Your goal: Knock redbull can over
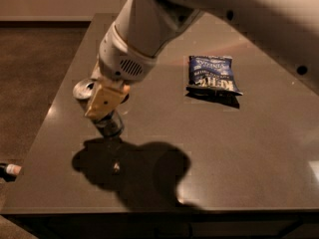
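The redbull can (pixel 83 89) shows its shiny silver top at the table's left side. Its dark lower end sticks out below my gripper, and the rest of its body is hidden. My gripper (pixel 105 111) sits right on the can, with a tan finger (pixel 103 99) lying across its side. The can appears held between the fingers and leans with its top to the left. The white arm (pixel 144 29) reaches in from the upper right and casts a large shadow in front of the can.
A blue crinkly snack bag (pixel 213 74) lies flat at the middle right of the dark table (pixel 239 148). The table's left edge runs close to the can. A small object (pixel 10 170) lies on the floor at far left.
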### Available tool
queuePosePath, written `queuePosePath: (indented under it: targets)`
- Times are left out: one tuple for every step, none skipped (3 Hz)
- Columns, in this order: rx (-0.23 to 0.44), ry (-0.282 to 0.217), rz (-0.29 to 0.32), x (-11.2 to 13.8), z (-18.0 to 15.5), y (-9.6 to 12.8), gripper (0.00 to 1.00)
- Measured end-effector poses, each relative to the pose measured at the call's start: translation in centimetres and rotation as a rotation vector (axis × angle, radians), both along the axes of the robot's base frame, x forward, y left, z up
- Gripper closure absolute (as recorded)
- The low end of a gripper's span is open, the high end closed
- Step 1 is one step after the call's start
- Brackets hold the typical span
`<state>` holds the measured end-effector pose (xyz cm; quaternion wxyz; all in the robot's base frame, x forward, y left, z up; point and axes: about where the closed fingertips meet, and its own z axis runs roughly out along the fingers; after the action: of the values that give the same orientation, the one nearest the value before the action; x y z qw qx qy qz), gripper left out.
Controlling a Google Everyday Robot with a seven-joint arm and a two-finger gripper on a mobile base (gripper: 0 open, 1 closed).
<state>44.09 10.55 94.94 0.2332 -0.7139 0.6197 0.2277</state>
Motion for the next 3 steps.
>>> queuePosePath:
  targets:
    - [-0.132,-0.077,-0.059,3.1,0.4,-3.2,1.0]
    - [-0.261,-0.135,-0.056,4.9,-0.3,-6.0,1.0]
    - [-0.369,-0.16,0.016,5.5,-1.6,-8.3,1.0]
